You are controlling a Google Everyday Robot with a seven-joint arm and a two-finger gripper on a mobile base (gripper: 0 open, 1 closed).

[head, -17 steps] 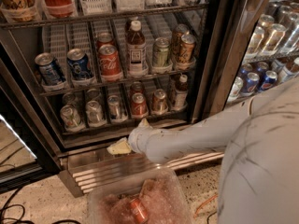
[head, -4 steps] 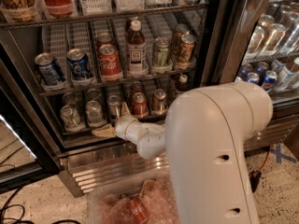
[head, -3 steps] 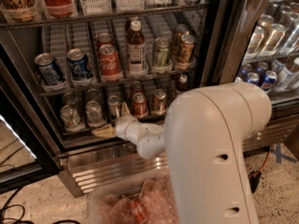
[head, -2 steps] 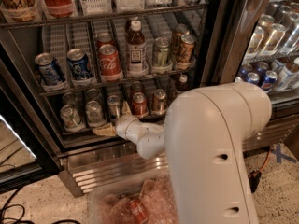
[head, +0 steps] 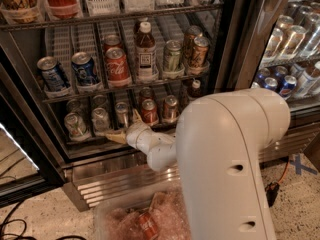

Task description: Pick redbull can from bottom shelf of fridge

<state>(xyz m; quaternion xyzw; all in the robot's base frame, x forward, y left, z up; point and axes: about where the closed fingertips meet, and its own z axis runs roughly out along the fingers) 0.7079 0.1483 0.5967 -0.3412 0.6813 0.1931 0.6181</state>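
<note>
The gripper (head: pixel 125 127) sits low at the front rail of the bottom shelf (head: pixel 82 145), its fingers spread and holding nothing. The redbull can (head: pixel 121 115) stands upright just at its 12 o'clock, with a red can (head: pixel 149 112) at the redbull's 3 o'clock. My guess is it's opened up to straddle the slim can, since the fridge (head: pixel 227 44) lanes look tight.

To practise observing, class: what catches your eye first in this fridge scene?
A bulky white robot arm fills the right foreground. Its gripper sits at the front of the bottom shelf, by the slim redbull can. Above, a red cola can and a brown bottle stand on the middle shelf.
</note>
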